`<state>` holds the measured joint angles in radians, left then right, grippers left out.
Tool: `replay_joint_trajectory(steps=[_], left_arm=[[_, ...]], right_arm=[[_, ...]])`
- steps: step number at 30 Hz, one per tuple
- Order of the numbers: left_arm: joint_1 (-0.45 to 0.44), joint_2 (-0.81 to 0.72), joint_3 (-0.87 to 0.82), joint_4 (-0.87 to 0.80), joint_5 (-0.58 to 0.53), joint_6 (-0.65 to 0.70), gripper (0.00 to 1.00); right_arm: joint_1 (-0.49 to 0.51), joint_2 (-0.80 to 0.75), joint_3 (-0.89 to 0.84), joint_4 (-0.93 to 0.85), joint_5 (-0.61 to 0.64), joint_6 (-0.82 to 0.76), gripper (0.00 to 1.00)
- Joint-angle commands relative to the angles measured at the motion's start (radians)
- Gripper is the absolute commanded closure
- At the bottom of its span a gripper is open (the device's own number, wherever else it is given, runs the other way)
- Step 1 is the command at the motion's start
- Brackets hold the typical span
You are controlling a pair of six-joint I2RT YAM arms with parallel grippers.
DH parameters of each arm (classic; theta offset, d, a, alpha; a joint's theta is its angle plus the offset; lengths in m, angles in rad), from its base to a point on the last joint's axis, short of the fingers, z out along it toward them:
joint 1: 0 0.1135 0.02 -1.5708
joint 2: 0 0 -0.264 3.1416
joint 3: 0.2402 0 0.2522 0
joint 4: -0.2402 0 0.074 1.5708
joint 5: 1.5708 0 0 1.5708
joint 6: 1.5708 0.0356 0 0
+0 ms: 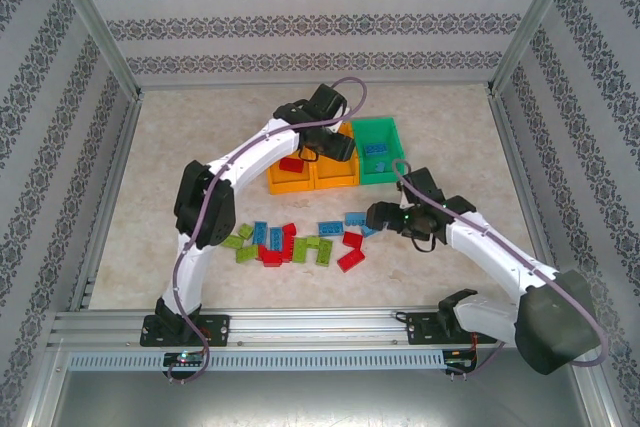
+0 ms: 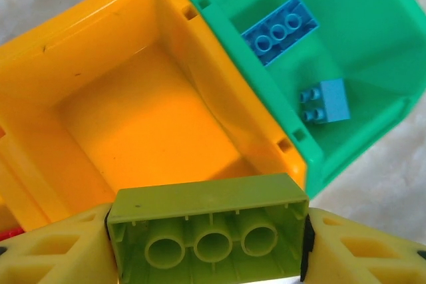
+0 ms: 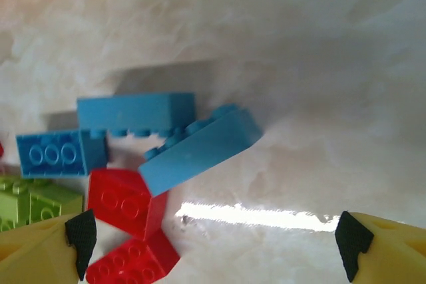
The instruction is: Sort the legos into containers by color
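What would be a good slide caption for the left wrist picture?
Left jaws shut on a green lego above an orange bin; the green bin beside it holds two blue legos.

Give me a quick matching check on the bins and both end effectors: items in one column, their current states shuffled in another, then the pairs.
Items
1. green bin
2. left orange bin
3. left end effector
4. right end effector

States
A. open, near loose blue bricks on the table
B. holds a red brick
C. shut on a light green brick
D. holds two blue bricks

Pairs: 1-D, 2-B, 3-C, 4-A
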<state>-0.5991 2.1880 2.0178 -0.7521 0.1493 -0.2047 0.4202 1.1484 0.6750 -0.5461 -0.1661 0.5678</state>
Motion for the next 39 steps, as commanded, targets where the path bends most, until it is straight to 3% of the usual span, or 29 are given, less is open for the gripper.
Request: replay_joint_trajectory(steps=[1,12,21,39], left_arm=[[0.012,0.037,0.071,-0.053,0.028,0.018,0.36],[0.018,0.075,0.093,-0.077,0.038,-0.087,0.24],[0.018,0.029,0.077,-0.084,0.031,-0.114,0.00],[0.040,-0.112,-0.084,-0.010,0.008,-0.140,0.00]], right_arm=[[0.038,-0.003,-0.022,0.028,0.027,-0.056,0.02],[0.079,0.170,0.095,-0.042,0.109,-0.223,0.02],[0.107,0.280,0.169,-0.047,0.131,-0.287,0.02],[0.115,0.432,0.261,-0.142,0.178,-0.309,0.05]])
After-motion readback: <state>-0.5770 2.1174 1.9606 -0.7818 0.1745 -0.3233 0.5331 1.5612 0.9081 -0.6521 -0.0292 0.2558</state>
